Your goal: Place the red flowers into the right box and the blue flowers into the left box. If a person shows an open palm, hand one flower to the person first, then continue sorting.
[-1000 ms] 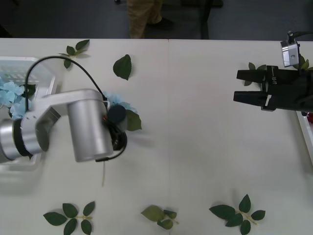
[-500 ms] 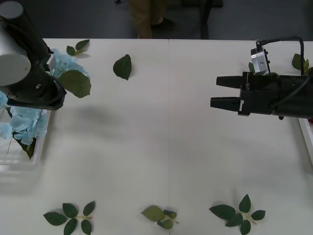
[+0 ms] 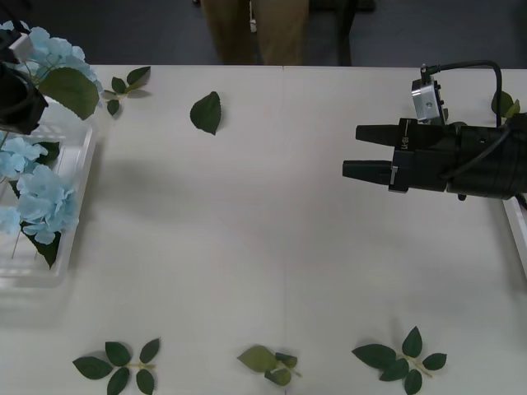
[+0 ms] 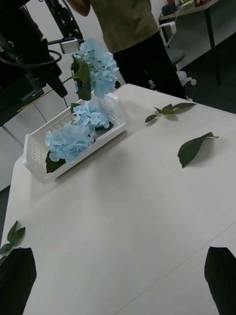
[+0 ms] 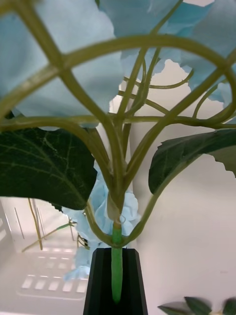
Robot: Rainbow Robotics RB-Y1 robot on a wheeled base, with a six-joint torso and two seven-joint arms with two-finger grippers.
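My left gripper [image 5: 115,288] is shut on the green stem of a blue flower [image 3: 58,62] and holds it up over the far end of the left box [image 3: 78,177]. In the front view this gripper [image 3: 18,95] is at the table's far left corner. Two more blue flowers [image 3: 41,206] lie in that box. My right gripper [image 3: 352,151] hovers open over the right half of the table, pointing left, with nothing between its fingers [image 4: 221,278]. An edge of the right box [image 3: 517,222] is at the far right. The red flowers and an open palm are out of view.
Loose green leaf sprigs lie along the near edge [image 3: 119,366], [image 3: 272,362], [image 3: 403,355]. A single leaf [image 3: 206,112] and another sprig [image 3: 125,85] lie near the far edge. A person [image 3: 255,33] stands behind the table.
My left arm lifted the blue flower off the table and carried it left and back, over the left box. My right gripper slid left over the table.
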